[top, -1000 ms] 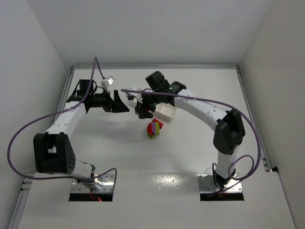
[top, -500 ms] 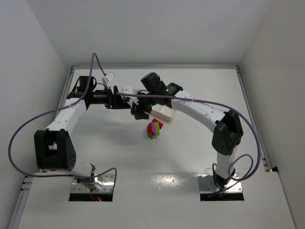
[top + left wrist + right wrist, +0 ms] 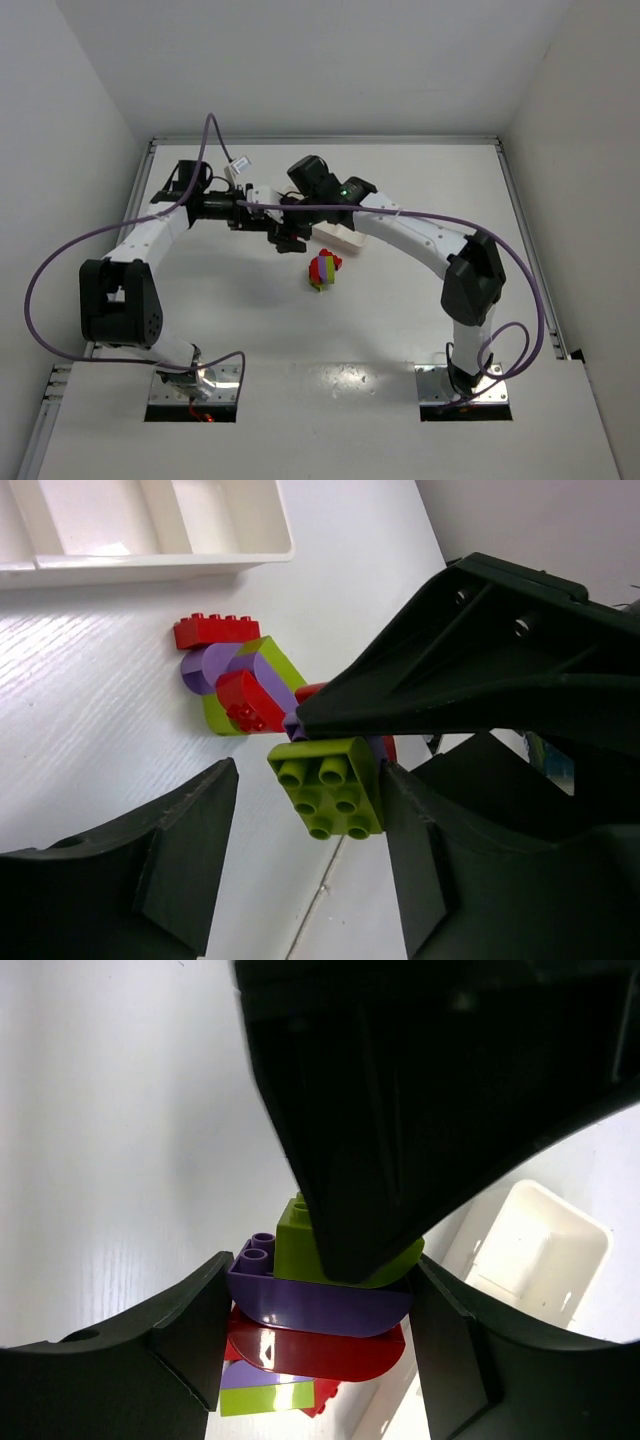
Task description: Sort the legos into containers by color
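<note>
The left arm has swung in to the right and its jaws have narrowed, so the left end effector (image 3: 310,775) now brackets the green brick (image 3: 328,785) on top of the stack (image 3: 318,1325). The right arm has drifted a little left to meet it. The pile (image 3: 323,270) has not shifted.

The right end effector (image 3: 318,1295) is clenched on the stack, a finger on each side of its purple brick (image 3: 300,1305). One finger of the left touches the green brick, while a sliver of desk (image 3: 380,330) shows past the other. I cannot tell whether that grasp has closed.

The step looks like pulling green off purple. The left should probably seat both pads flat on the brick's sides, below the studs. It could then peel with a slight tilt rather than a straight tug, with the right held rigid. Otherwise the whole stack may slip out.

The left arm reaches level across the back of the desk. The right arches in from its elbow on the right. The two meet tip to tip above the desk, just beside the left end of the tray (image 3: 340,237). The pile lies near, in front. The tray compartments in view hold nothing.
</note>
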